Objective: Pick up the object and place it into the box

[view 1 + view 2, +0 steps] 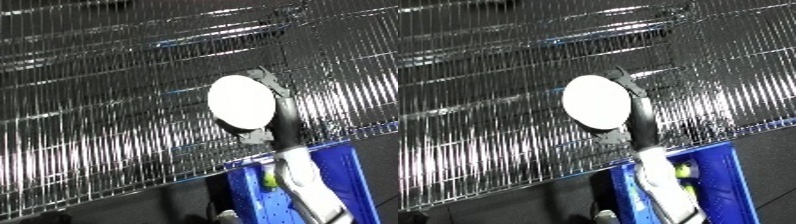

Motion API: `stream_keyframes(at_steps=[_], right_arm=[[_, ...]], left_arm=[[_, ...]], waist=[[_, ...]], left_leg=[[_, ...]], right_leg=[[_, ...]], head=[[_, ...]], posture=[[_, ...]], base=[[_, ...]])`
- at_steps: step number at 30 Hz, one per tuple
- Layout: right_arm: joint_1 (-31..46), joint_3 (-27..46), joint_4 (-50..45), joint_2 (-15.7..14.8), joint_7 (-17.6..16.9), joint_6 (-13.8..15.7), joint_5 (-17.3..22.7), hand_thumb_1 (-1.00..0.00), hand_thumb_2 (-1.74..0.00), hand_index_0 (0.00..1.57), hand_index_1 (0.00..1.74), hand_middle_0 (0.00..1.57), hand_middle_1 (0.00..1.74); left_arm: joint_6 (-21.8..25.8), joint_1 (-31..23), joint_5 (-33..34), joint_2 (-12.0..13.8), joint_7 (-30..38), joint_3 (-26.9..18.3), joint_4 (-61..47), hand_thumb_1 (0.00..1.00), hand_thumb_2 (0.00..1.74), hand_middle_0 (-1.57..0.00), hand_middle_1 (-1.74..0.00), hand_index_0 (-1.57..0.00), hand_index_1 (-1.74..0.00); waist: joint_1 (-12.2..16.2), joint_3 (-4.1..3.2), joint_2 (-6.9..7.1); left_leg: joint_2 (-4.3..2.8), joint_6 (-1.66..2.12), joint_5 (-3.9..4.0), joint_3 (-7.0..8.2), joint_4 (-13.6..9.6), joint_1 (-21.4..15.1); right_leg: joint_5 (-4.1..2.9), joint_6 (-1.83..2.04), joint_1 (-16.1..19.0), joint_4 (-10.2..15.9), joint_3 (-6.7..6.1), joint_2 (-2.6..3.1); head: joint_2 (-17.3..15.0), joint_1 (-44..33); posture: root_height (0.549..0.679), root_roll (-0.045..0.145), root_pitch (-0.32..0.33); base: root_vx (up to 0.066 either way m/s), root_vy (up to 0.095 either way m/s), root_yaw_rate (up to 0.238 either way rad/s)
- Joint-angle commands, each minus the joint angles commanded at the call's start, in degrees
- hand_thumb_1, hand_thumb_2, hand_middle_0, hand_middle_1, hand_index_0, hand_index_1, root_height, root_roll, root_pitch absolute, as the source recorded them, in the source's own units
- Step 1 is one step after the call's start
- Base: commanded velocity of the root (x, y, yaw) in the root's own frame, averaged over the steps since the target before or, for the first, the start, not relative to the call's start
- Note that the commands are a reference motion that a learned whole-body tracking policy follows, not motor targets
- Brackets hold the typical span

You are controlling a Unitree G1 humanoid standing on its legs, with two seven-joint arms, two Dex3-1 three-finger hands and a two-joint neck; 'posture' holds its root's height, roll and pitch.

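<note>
A white round disc (pixel 240 102) is held up in front of the wire shelf. My right hand (pixel 286 116) sits behind it, black fingers curled over its upper and lower edge. Its white forearm (pixel 302 175) rises from the lower right, across the blue bin (pixel 357 172). The disc hangs above and slightly left of the bin's near corner. Inside the bin, a small yellow-green thing (pixel 684 171) shows beside the forearm. My left hand appears in neither view.
A shiny wire rack (pixel 89 125) fills most of both views, slanting down to the left. Its front edge runs just above the bin. Dark floor (pixel 107 205) lies below the rack at the lower left.
</note>
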State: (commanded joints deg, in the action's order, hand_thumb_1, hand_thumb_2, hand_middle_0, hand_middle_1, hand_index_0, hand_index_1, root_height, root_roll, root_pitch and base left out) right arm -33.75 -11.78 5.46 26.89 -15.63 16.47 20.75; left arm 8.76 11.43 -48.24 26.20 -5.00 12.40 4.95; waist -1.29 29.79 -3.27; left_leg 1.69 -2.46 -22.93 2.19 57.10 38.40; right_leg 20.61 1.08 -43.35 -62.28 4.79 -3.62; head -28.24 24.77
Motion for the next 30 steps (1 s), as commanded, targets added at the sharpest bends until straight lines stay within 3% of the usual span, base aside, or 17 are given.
stream_keyframes(at_steps=[7,13,20,24,30], right_arm=[[9.16,4.58,-6.99,0.0,-0.2,4.46,-0.89,-0.85,-1.48,1.33,1.48,1.33,1.48],[13.45,8.12,-10.48,0.33,-1.78,6.82,-1.13,-0.85,-1.48,1.33,1.48,1.33,1.48],[18.86,11.41,-12.25,0.31,-3.79,8.25,-0.71,-0.85,-1.48,1.33,1.48,1.33,1.48],[21.65,12.92,-11.48,0.24,-5.22,8.78,0.35,-0.85,-1.48,1.33,1.48,1.33,1.48],[26.75,15.67,-8.87,-0.35,-5.94,11.59,3.61,-0.85,-1.48,1.33,1.48,1.33,1.48]], left_arm=[[0.58,-2.22,0.89,-0.15,-1.07,-3.04,-0.59,1.0,1.74,-1.57,-1.74,-1.57,-1.74],[0.83,-2.26,1.41,0.0,-1.5,-4.53,-0.29,1.0,1.74,-1.57,-1.74,-1.57,-1.74],[0.86,-2.37,1.98,0.02,-1.77,-6.13,0.21,1.0,1.74,-1.57,-1.74,-1.57,-1.74],[1.26,-2.1,2.23,-0.35,-1.64,-6.67,0.71,1.0,1.74,-1.57,-1.74,-1.57,-1.74],[2.11,-2.99,1.57,-1.01,-2.03,-7.41,0.92,1.0,1.74,-1.57,-1.74,-1.57,-1.74]], waist=[[1.96,0.0,0.98],[3.35,-0.04,1.51],[5.17,-1.26,1.87],[6.37,-1.77,1.88],[8.37,-1.72,1.44]], left_leg=[[-1.07,0.24,0.48,0.54,-1.89,-1.99],[-2.06,0.83,1.4,1.23,-4.93,-4.44],[-3.22,1.53,2.74,2.24,-8.85,-6.86],[-3.63,1.88,3.31,2.85,-10.67,-8.19],[-3.68,2.19,3.68,4.03,-12.42,-10.46]], right_leg=[[-0.83,0.54,1.92,1.95,-0.61,0.19],[-1.94,1.08,4.59,5.07,-1.23,0.57],[-3.49,1.48,7.5,9.62,-2.11,1.09],[-4.07,1.57,8.95,11.66,-2.87,1.47],[-4.63,1.51,10.89,13.79,-4.21,2.15]], head=[[0.49,0.61],[0.97,2.98],[1.71,7.29],[1.89,11.25],[2.44,16.41]], posture=[[0.596,0.053,0.077],[0.607,0.05,0.074],[0.62,0.05,0.08],[0.627,0.053,0.082],[0.633,0.065,0.073]], base=[[-0.061,-0.023,-0.177],[-0.077,-0.033,-0.212],[-0.075,-0.02,-0.243],[-0.073,0.012,-0.223],[-0.04,0.048,-0.152]])
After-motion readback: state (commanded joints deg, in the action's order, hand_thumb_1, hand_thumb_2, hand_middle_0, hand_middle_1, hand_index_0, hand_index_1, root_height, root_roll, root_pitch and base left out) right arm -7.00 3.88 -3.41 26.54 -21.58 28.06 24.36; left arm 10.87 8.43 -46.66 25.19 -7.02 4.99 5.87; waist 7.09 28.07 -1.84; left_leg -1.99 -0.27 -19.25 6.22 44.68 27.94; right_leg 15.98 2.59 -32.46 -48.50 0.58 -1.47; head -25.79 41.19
